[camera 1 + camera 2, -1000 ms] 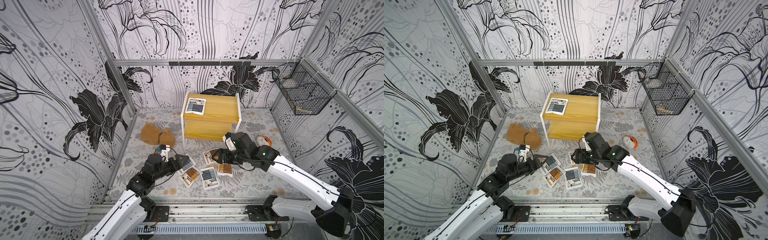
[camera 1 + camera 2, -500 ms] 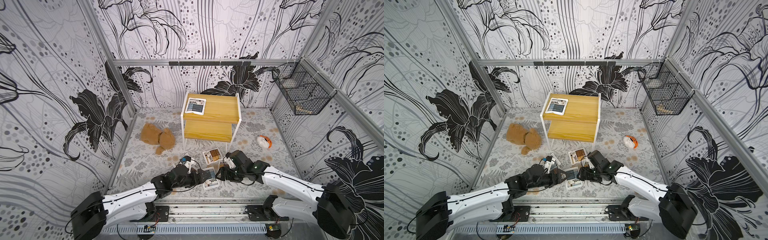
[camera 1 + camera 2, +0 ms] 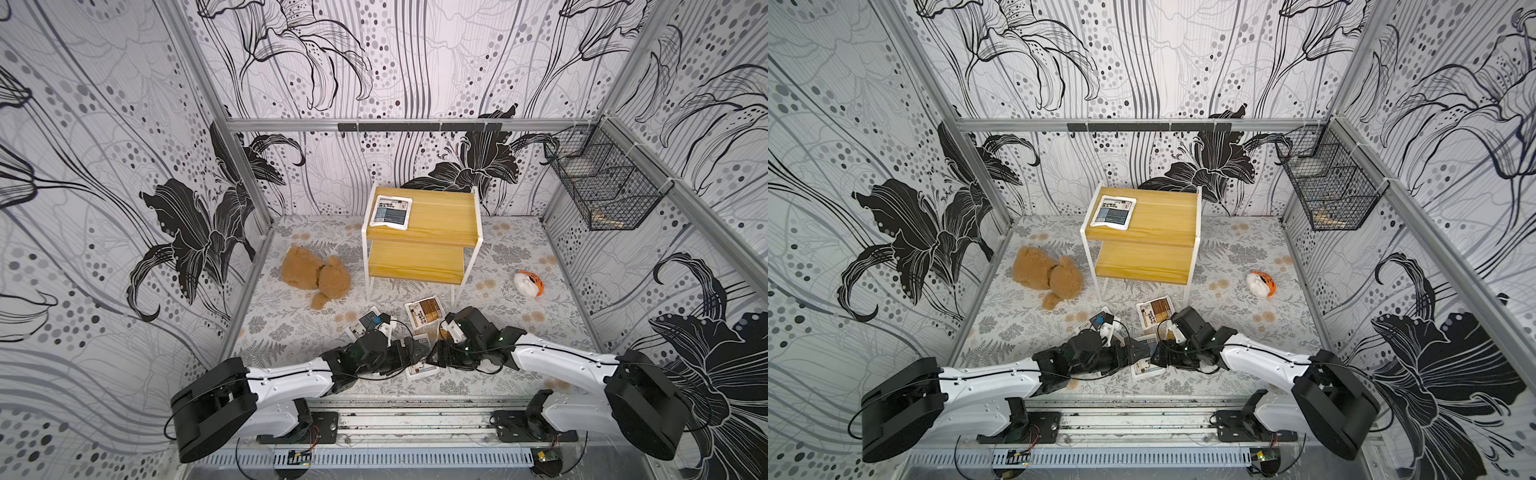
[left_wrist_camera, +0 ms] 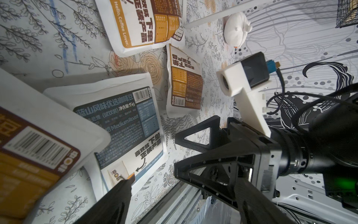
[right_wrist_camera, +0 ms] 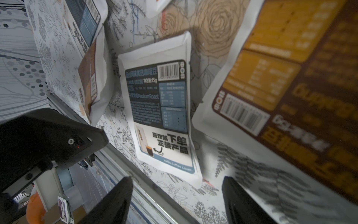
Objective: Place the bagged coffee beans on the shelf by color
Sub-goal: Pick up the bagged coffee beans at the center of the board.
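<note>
In both top views, left gripper [image 3: 406,352] and right gripper [image 3: 434,356] are facing tip to tip; one blue pouch [image 3: 390,212] is lying on the shelf [image 3: 440,218]. Left wrist view: left jaws are gaping beside a floor pouch [image 4: 124,126]. Right wrist view: right jaws are gaping too, risking finger collision or a snagged brown pouch [image 5: 280,87].

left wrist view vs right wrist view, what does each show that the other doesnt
Only the left wrist view: the small white ball-like toy, a corner of the black wire basket, and the right arm's white camera housing.
Only the right wrist view: a further white pouch with a blue-grey panel, cut off by the frame edge.
Both: one flat white pouch with a blue-grey label panel, lying among brown-orange-panelled pouches.
</note>
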Controlling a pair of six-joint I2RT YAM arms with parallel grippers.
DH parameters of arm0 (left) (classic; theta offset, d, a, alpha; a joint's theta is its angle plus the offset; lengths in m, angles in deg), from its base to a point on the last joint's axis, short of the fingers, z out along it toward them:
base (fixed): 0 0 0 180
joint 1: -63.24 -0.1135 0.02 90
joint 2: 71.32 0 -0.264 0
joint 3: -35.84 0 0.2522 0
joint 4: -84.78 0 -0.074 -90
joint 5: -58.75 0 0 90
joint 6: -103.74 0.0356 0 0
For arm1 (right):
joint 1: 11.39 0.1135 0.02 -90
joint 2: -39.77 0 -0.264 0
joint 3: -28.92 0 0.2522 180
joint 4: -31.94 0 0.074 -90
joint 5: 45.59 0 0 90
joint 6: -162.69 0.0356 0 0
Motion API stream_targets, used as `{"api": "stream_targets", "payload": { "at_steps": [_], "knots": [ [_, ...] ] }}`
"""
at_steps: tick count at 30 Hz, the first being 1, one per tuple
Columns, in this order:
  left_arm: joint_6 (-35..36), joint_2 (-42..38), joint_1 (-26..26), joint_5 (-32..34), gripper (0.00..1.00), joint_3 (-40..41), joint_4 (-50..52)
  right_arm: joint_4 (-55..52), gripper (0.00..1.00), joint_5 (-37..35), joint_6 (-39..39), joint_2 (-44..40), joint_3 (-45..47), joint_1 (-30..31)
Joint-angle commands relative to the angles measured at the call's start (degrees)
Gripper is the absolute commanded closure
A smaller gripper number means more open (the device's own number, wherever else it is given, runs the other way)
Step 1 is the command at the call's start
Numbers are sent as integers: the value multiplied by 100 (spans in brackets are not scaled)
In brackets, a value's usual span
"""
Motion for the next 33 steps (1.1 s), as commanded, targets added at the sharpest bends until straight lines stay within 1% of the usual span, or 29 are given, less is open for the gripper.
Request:
{"api": "stream_targets", "payload": {
  "at_steps": [1, 15, 22, 26, 29, 31, 33],
  "knots": [
    [-15, 160, 30, 6, 11, 86, -421, 273, 22, 149, -24, 141, 103, -52],
    [-20, 826, 35, -135, 11, 152, -858, 858, 26, 397, 2, 563, 187, -109],
    [-51, 953, 33, -209, 11, 194, -1041, 1149, 36, 516, 79, 648, 237, -107],
    [-64, 1002, 35, -248, 11, 205, -1132, 1218, 46, 527, 124, 692, 212, -108],
    [-64, 963, 31, -240, 11, 218, -1125, 1163, 60, 489, 143, 646, 175, -109],
    [-47, 902, 37, -240, 11, 204, -1074, 1056, 72, 429, 135, 523, 130, -109],
    [-18, 821, 38, -220, 11, 193, -991, 929, 82, 343, 118, 372, 110, -109]
  ]
}}
